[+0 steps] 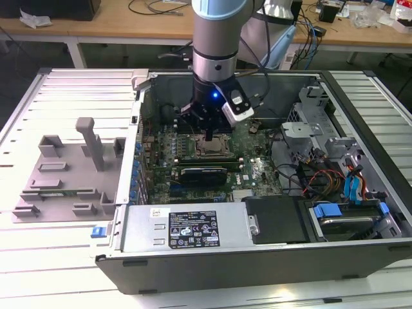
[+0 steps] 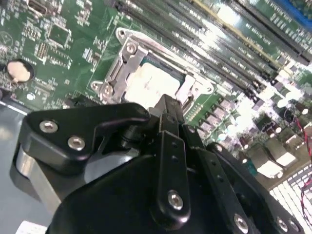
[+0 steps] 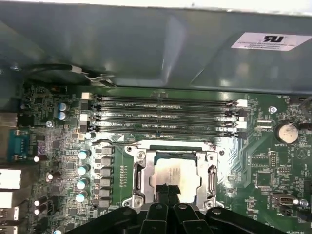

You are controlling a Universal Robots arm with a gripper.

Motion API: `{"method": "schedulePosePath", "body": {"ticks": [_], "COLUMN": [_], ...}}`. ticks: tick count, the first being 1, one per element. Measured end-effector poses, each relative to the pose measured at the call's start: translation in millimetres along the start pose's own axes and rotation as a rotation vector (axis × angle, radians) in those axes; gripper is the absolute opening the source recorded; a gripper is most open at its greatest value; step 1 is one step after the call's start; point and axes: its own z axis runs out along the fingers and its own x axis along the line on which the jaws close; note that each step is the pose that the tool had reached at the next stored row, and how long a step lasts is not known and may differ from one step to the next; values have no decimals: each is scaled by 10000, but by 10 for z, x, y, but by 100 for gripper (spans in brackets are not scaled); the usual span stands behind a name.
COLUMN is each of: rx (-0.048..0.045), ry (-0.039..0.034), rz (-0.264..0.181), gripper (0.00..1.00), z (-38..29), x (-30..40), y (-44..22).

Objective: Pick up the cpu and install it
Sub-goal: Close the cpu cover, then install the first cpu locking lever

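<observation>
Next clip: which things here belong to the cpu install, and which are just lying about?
Job: cpu, lying inside the socket frame; gripper right over it.
Lying about: memory slots, coin battery, power supply, blue-tabbed drive.

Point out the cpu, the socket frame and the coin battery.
cpu (image 3: 175, 173): first wrist view, middle of its silvery top.
socket frame (image 3: 139, 178): first wrist view, its metal side bar.
coin battery (image 3: 287, 132): first wrist view, its face.

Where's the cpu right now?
In the first wrist view, the cpu sits inside the socket frame on the green motherboard, beside the memory slots, with the gripper right over it.
</observation>
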Motion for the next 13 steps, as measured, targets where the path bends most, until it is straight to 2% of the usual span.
{"method": "schedulePosePath", "body": {"ticks": [1,2,3,4,13], "rx": [0,0,-1,-2,-1], "ry": [19,20,20,19,19], "rz": [1,0,0,1,1], "gripper": [11,11,11,11,11], "z": [1,-16,-86,-122,-138], "x": [-75,-77,-78,-78,-78], "y": [-2,4,9,11,11]}}
